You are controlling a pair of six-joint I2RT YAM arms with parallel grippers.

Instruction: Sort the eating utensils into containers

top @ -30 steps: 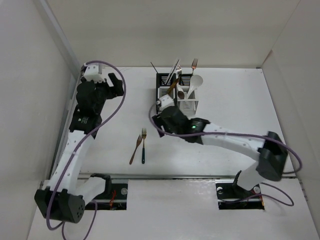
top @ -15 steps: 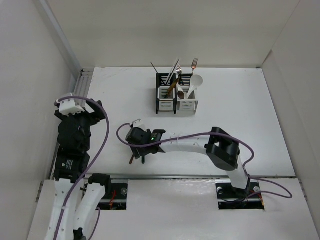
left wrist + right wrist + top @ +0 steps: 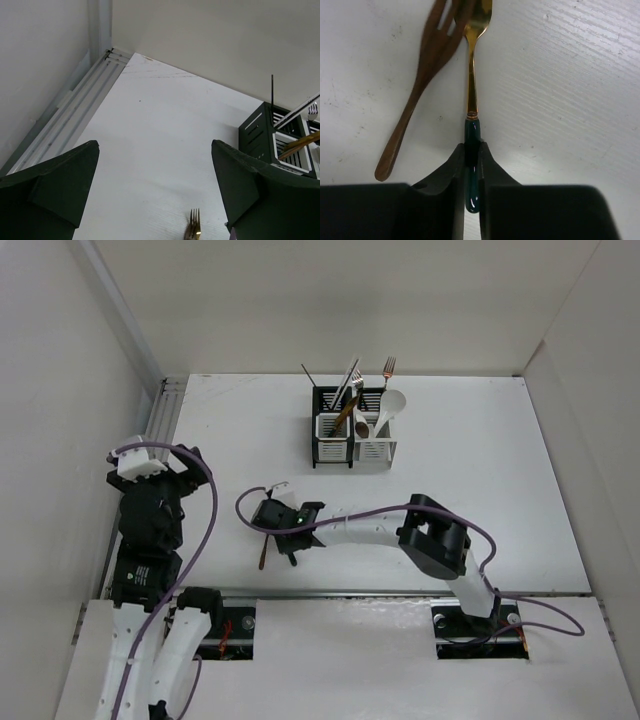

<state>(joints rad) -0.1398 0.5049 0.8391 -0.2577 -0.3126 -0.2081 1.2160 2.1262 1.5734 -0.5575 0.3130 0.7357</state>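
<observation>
A gold fork (image 3: pixel 472 80) with a dark green handle lies on the white table, and my right gripper (image 3: pixel 472 150) is shut on that handle. A brown fork (image 3: pixel 415 105) lies just left of it, untouched. From above, the right gripper (image 3: pixel 290 550) covers most of the gold fork and only the end of its green handle and the brown fork's handle (image 3: pixel 262 558) show. The two containers (image 3: pixel 331 452) stand at the back centre, holding chopsticks, a brown spoon, a white soup spoon (image 3: pixel 390 405) and a copper fork. My left gripper (image 3: pixel 155 190) is open and empty at the near left, with gold tines (image 3: pixel 194 230) showing below it.
A metal rail (image 3: pixel 160 420) runs along the table's left edge next to the left arm. White walls close in the back and both sides. The black caddy frame (image 3: pixel 257 135) appears far right in the left wrist view.
My right arm swung from the containers back to the two forks and closed on the gold fork's green handle. The left arm drew back toward the near left, its jaws spreading wider.
</observation>
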